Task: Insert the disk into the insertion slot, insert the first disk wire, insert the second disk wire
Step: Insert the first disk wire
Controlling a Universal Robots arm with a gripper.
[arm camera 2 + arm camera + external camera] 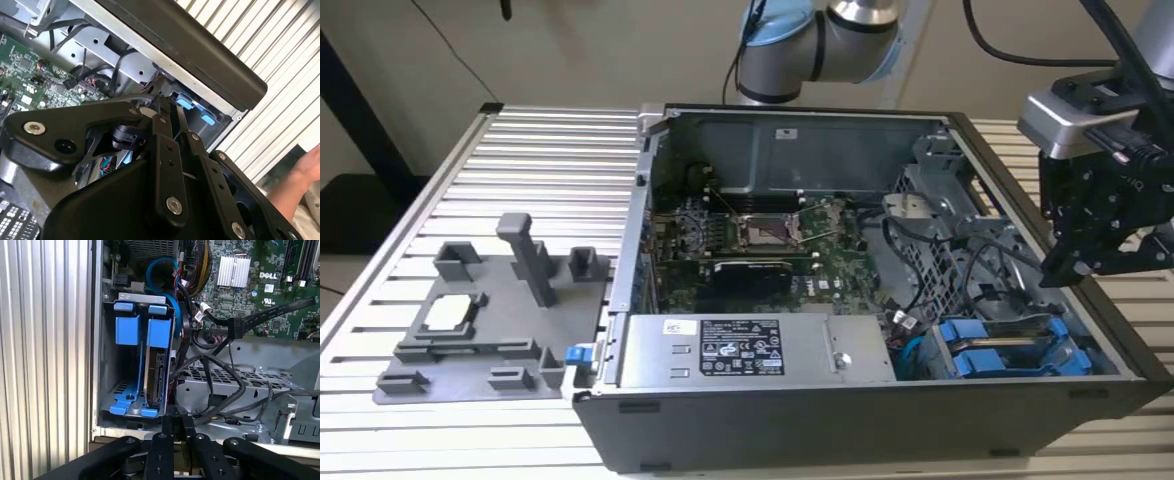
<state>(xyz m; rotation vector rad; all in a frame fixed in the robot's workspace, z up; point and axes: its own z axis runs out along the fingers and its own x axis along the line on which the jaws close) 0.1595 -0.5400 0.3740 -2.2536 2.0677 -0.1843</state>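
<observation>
The pincer (1065, 268) hangs over the open computer case (854, 420), at the side of the desk (547, 150) on the exterior view's right. Its two fingers (168, 427) are nearly closed and seem to hold something thin. Right under it is the insertion slot (122, 386). The disk (156, 372) stands in the slot, next to an empty blue holder (127, 330). The disk looks pushed in, but I cannot tell if it sits all the way down.

Lots of black wires (220, 375) lie loose just beside the disk. I cannot tell if any of them is plugged into it. I think the pincer could catch on a wire loop and drag it, or pinch the wrong wire. If a plug goes in crooked, its end could bend. The pincer is also near the case's wall and could bump it. A person's hand (307, 167) is near the desk's edge and could get hit.
</observation>
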